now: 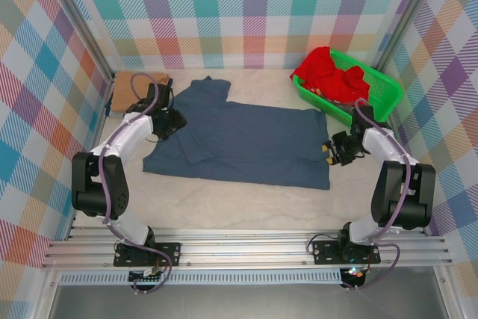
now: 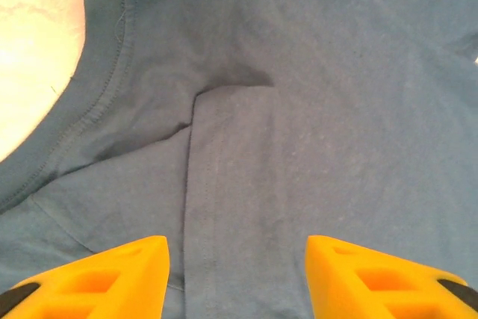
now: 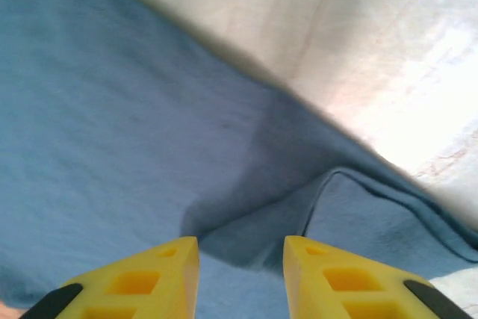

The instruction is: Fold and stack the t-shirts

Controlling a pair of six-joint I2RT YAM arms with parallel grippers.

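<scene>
The work surface is a pale cream tabletop with faint marbling (image 1: 246, 207), closed in on three sides by walls covered in a pastel plaid pattern (image 1: 224, 5). A ribbed aluminium rail (image 1: 246, 248) runs along the near edge and carries both arm bases.

The plain slate-blue short-sleeved t-shirt (image 1: 254, 143) lies spread across the middle of the table. One sleeve points toward the back wall, and a flap is folded over its left part. A folded tan cloth shirt (image 1: 138, 89) sits in the far left corner. At the far right, a bright red shirt (image 1: 328, 72) is heaped in a green plastic mesh basket (image 1: 381, 91).

The left gripper (image 1: 170, 121) is over the blue shirt's left side. From the left wrist, its orange fingers (image 2: 112, 274) stand apart with nothing between them, above a seam fold in the blue cloth (image 2: 299, 110).

The right gripper (image 1: 334, 151) is at the shirt's right edge. Its yellow fingers (image 3: 142, 282) are parted too and grasp nothing, and a turned-over hem of the blue fabric (image 3: 112, 147) lies just ahead of them. Beyond the hem is the bare cream surface (image 3: 358, 50).
</scene>
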